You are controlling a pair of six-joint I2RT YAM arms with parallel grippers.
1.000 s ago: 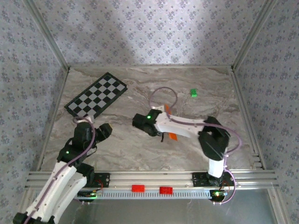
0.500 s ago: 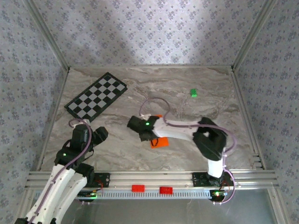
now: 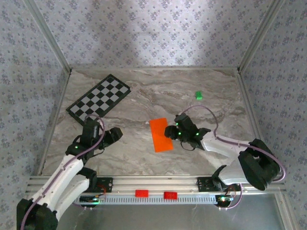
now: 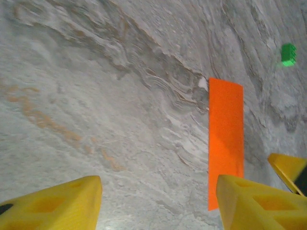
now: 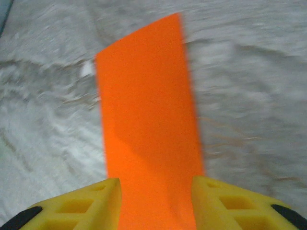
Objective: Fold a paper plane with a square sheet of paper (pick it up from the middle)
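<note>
Both grippers: left gripper [image 4: 158, 196] wide open, right gripper [image 5: 156, 201] half open, neither holding.
Sheet of paper [image 3: 160, 134]: flat, reaching between right gripper's jaws, long axis near-to-far.
Nearer arm: right.

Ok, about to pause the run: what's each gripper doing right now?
Left gripper: open, holding nothing.
Right gripper: open, jaws apart at the orange paper, which lies flat, not gripped.

Grey marble-look tabletop [image 3: 158, 93], floral wallpaper walls [image 3: 192, 33] on three sides, aluminium rail [image 3: 153, 181] up front, pretty soft lighting.
</note>
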